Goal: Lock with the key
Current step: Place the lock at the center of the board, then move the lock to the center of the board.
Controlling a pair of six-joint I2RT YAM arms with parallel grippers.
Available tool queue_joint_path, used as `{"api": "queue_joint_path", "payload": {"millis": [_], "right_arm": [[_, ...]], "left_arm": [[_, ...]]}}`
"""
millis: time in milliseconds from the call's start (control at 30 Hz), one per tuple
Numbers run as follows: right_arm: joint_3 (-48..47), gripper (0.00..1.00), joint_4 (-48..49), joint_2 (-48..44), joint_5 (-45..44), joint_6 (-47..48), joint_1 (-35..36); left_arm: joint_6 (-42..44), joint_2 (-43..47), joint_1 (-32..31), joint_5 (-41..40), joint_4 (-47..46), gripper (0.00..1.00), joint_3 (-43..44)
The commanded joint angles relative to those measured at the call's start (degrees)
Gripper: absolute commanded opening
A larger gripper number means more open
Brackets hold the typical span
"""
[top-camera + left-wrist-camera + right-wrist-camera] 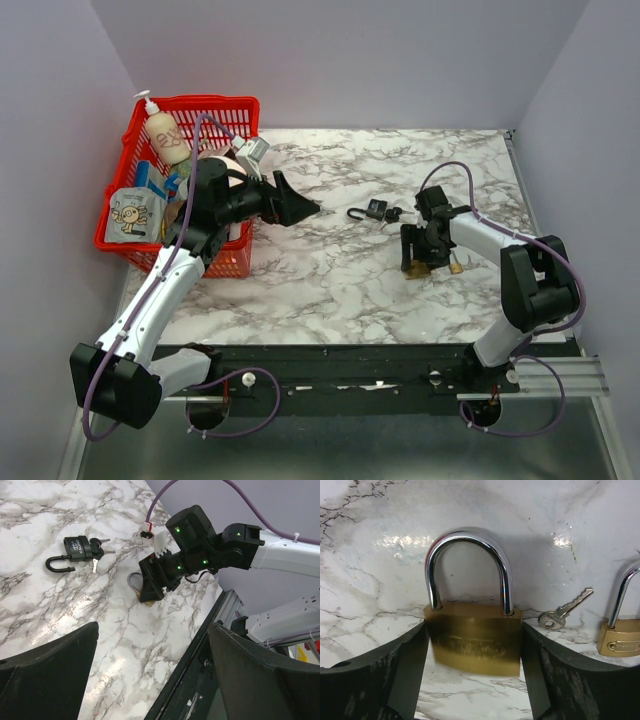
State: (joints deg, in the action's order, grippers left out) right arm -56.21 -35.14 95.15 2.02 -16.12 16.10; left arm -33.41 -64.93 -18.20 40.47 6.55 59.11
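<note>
Fingers [380, 680] flush on brass padlock [472, 642] sides

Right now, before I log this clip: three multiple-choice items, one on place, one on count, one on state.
1. On the table, the red basket sits: A far left; B far right; C centre.
2. Brass padlocks in the right wrist view: A one; B two; C three.
3. The shackle of the black padlock is: A open; B shut; C missing.
Key: 1 A, it stands in the far left corner. 2 B, one brass padlock in the right gripper, a second brass padlock at the frame's edge. 3 A, the shackle hangs swung out.
</note>
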Motion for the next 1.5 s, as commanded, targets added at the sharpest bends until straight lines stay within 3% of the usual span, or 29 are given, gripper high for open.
{"api": "queue_joint_path", "payload": {"millis": [0,300,433,533,733,867,967,1167,1300,1467], "right_arm": [[-0.3,0.79,0.8,1.4,-0.7,-1.3,0.3],[-1.3,0.88,-0.2,-0.6,1.6,-0.2,0.3],[-3.9,1.0,-1.4,-3.3,4.0,1.0,0.4],[-6.1,1.0,-2.0,-6.5,5.5,2.8,0.6],[-12.7,1.0,-2.0,-10.0,10.9,13.0,0.5],[-18.9,1.0,-1.8,-8.7,14.9,25.2,0.6],[-25.0,1.0,-2.0,-5.7,16.6,28.2,0.6],[-36.8,1.0,-4.9,3.0,22.3,33.4,2.4],[-48.9,1.0,-7.9,12.3,21.0,31.0,7.6],[-55.4,1.0,-4.2,21.5,18.4,29.3,14.0]], "left_arm": [[0.7,0.9,0.4,-1.2,0.0,0.99,-0.6],[0.8,1.6,0.5,-0.4,0.3,0.99,-0.6],[3.0,1.7,0.5,0.3,2.4,0.99,0.3],[4.7,2.1,0.6,0.5,3.5,0.99,1.0],[6.9,2.3,0.9,0.2,4.3,0.99,2.1],[8.4,2.7,1.1,-1.5,4.1,0.99,2.7],[13.1,2.1,1.1,-4.1,6.8,0.99,4.2],[25.8,-6.7,1.4,-3.2,22.1,0.99,17.8],[23.1,-5.7,2.3,-5.1,17.5,0.99,17.4],[18.6,-5.0,5.7,-4.8,14.5,0.99,15.7]]}}
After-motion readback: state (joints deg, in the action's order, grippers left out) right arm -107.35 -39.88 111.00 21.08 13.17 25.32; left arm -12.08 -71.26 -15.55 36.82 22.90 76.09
